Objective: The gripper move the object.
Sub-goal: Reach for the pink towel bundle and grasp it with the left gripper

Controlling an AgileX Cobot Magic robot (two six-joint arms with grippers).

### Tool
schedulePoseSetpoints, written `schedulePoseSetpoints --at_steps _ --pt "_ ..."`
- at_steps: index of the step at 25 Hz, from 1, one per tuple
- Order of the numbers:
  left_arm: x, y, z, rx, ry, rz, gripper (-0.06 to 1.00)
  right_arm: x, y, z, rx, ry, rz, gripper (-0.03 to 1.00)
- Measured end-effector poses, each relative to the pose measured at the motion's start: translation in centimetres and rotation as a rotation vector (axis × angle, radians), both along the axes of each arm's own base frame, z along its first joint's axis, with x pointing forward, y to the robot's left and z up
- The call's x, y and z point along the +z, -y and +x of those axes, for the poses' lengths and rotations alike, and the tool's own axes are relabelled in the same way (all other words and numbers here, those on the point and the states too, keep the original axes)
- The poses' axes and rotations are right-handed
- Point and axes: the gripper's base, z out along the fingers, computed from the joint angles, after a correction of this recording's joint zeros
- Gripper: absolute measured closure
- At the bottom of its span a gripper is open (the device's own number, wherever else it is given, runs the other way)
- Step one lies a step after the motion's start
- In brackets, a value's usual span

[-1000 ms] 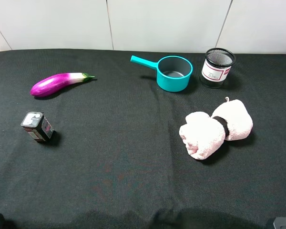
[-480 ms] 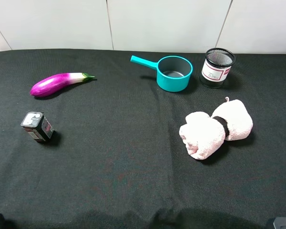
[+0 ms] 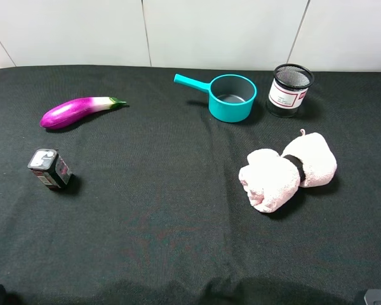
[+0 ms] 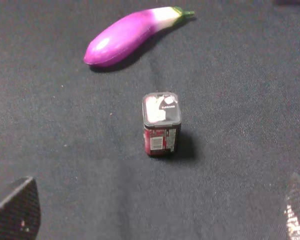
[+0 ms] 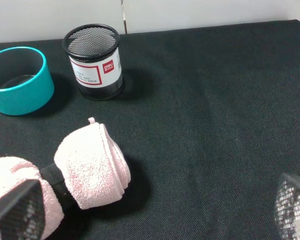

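The pale pink rolled towel (image 3: 287, 170), pinched at its middle by a black band, lies on the black cloth at the right; it also shows in the right wrist view (image 5: 85, 167). My right gripper (image 5: 155, 207) is open and empty, its fingertips (image 5: 17, 210) wide apart, short of the towel and not touching it. My left gripper (image 4: 155, 210) is open and empty, short of a small dark red box (image 4: 161, 124). In the high view only small dark bits of the arms show at the two bottom corners.
A teal pot (image 3: 230, 96) and a black mesh pen cup (image 3: 290, 89) stand behind the towel. A purple eggplant (image 3: 76, 110) lies at the far left, with the small box (image 3: 49, 168) nearer the front. A white wall runs along the table's back.
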Motion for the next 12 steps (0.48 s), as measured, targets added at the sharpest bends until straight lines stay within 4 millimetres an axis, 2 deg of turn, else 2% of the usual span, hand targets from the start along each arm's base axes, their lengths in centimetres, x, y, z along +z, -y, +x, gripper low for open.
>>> schedulePoseSetpoints --at_steps 4,12 --pt "1.2 0.1 0.7 -0.002 -0.038 0.012 -0.01 0.0 0.0 0.0 0.0 0.0 0.0 0.27" --pt "3.6 0.8 4.2 -0.038 -0.194 0.048 -0.01 0.0 0.0 0.0 0.0 0.0 0.0 0.27"
